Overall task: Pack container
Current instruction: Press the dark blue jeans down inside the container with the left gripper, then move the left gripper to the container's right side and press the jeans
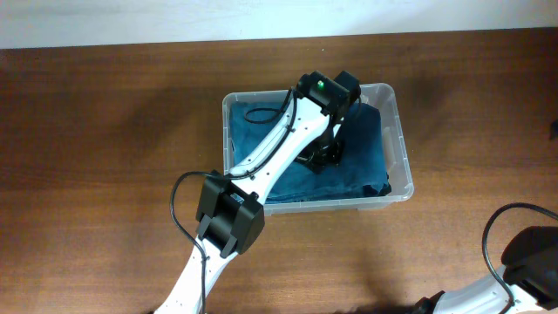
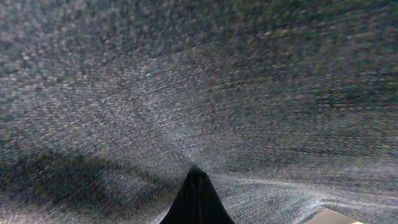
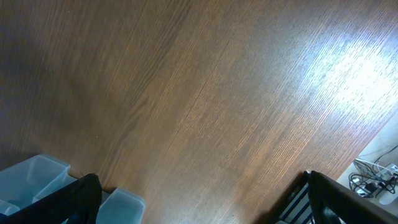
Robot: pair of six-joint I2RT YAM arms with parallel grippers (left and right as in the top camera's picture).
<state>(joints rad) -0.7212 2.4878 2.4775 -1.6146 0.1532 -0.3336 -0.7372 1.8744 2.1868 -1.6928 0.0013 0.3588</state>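
White tubular links on the left arm (image 1: 261,161), joined by 1 boxy black joint housing (image 1: 228,218); black wrist block (image 1: 336,87) carrying 1 lit green lamp (image 1: 321,85); black cable loop (image 1: 177,205) beside the housing, thinner black cable along the upper link; left gripper (image 1: 321,161) black, seen in its wrist view as 1 dark pointed tip. Right arm (image 1: 475,296) likewise white-linked, with black housing and black cable; right gripper (image 3: 199,186) with 2 black fingers (image 3: 74,199).

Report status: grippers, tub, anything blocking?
Left gripper shut, tip down on the blue cloth inside the tub. Right gripper open, over the table. No obstruction seen.
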